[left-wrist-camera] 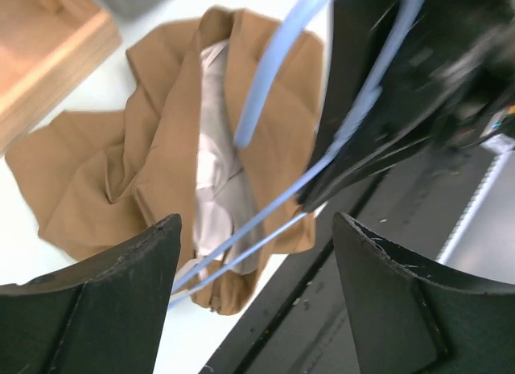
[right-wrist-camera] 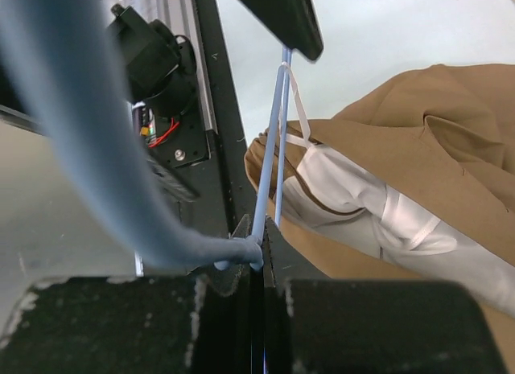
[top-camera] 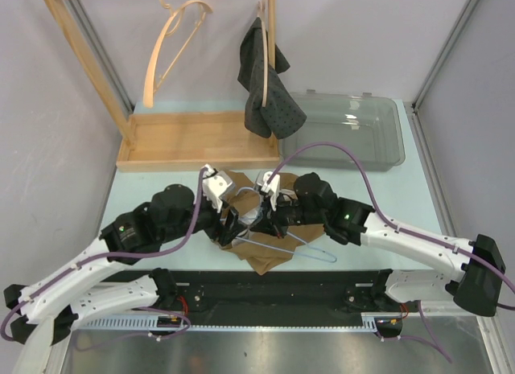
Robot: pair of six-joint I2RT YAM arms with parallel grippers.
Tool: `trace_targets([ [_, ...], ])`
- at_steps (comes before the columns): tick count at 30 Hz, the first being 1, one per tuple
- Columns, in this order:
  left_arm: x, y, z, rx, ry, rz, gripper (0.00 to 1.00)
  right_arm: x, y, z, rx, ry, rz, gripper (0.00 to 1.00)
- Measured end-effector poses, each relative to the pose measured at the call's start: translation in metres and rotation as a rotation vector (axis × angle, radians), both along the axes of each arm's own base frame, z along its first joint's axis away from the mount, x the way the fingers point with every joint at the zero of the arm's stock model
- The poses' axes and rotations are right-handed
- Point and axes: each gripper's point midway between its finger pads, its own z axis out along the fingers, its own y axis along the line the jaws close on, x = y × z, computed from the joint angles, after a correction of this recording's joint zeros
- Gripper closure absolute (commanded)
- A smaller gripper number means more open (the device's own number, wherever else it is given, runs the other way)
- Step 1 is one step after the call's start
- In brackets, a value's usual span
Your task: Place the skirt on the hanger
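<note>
The tan skirt (top-camera: 261, 249) lies crumpled on the table with its white lining showing. It also shows in the left wrist view (left-wrist-camera: 153, 149) and the right wrist view (right-wrist-camera: 418, 125). A pale blue wire hanger (top-camera: 310, 247) is held up over it. My right gripper (top-camera: 269, 221) is shut on the hanger's wire (right-wrist-camera: 269, 165) near the hook, its jaws (right-wrist-camera: 259, 245) pressed together. My left gripper (top-camera: 232, 225) is open and empty well above the skirt, beside the hanger wires (left-wrist-camera: 265, 221), with its fingers (left-wrist-camera: 121, 293) wide apart.
A wooden rack (top-camera: 193, 141) stands at the back with a bare wooden hanger (top-camera: 173, 44) and a dark dotted garment (top-camera: 265, 84) hung on it. A clear plastic bin (top-camera: 362, 133) sits at the back right. A black rail (top-camera: 282, 285) runs along the near edge.
</note>
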Motion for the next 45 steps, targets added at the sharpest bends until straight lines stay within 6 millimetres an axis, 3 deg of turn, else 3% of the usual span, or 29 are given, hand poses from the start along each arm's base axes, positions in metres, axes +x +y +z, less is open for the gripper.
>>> trace_targets([
  [4,0.002,0.002,-0.033,0.056,0.012,0.005,0.27,-0.001,-0.005,-0.002,-0.004,0.029,0.033,1.00],
  [10,0.003,0.006,-0.056,0.088,0.020,0.013,0.40,-0.002,-0.010,0.001,-0.004,0.049,0.073,1.00],
  [12,0.006,0.003,-0.056,0.085,0.016,0.017,0.49,-0.004,-0.011,0.001,-0.006,0.056,0.088,1.00],
  [13,0.012,-0.003,-0.058,0.093,0.013,0.027,0.64,-0.007,-0.013,0.001,-0.014,0.068,0.105,1.00],
  [17,0.013,-0.010,-0.066,0.124,0.019,0.000,0.88,-0.001,-0.016,-0.003,-0.032,0.072,0.082,1.00],
  [18,0.012,-0.011,-0.069,0.135,0.021,-0.018,1.00,0.002,-0.018,-0.005,-0.040,0.073,0.069,1.00],
  [25,0.002,-0.016,-0.076,0.166,0.007,-0.106,1.00,0.011,-0.024,-0.017,-0.091,0.074,0.013,0.98],
  [27,0.004,-0.015,-0.075,0.165,-0.004,-0.101,1.00,0.014,-0.025,-0.017,-0.095,0.068,-0.008,0.87],
  [28,0.004,-0.014,-0.074,0.163,-0.009,-0.095,1.00,0.017,-0.025,-0.017,-0.095,0.067,-0.026,0.65],
  [32,0.007,-0.005,-0.076,0.162,-0.009,-0.046,1.00,0.038,-0.028,-0.008,-0.071,0.039,-0.134,0.46],
  [37,0.018,0.010,-0.066,0.137,-0.040,0.061,1.00,0.053,-0.037,0.010,-0.029,0.004,-0.225,0.47],
  [45,0.021,0.022,-0.065,0.155,-0.059,0.108,1.00,0.057,-0.046,0.006,-0.050,0.014,-0.247,0.68],
])
